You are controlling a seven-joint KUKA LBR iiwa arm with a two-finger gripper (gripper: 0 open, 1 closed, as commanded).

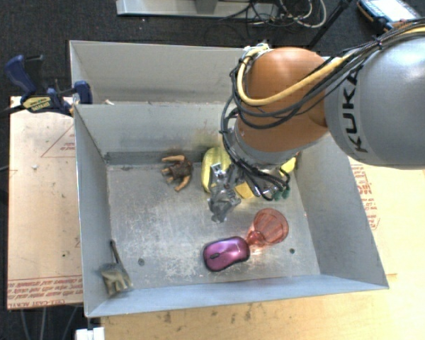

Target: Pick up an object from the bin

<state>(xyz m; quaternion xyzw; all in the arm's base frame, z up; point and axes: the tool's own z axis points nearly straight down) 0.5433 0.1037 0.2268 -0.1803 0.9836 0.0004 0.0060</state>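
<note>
Down near the grey bin's (92, 190) middle, the gripper (222, 202) hangs beside a yellow object (214, 163) and near a purple mouse (225, 253). Whether it is open, I cannot tell.

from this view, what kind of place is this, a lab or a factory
Most likely a robotics lab test bench: a KUKA arm reaches into a grey metal bin holding a purple computer mouse, with loose cables on the floor behind.

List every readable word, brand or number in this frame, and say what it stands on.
"KUK": on the arm, running up its grey casing; any further letter is unclear.
Red print beside the bin: too small to read.
Things in the bin: no text seen.
</note>
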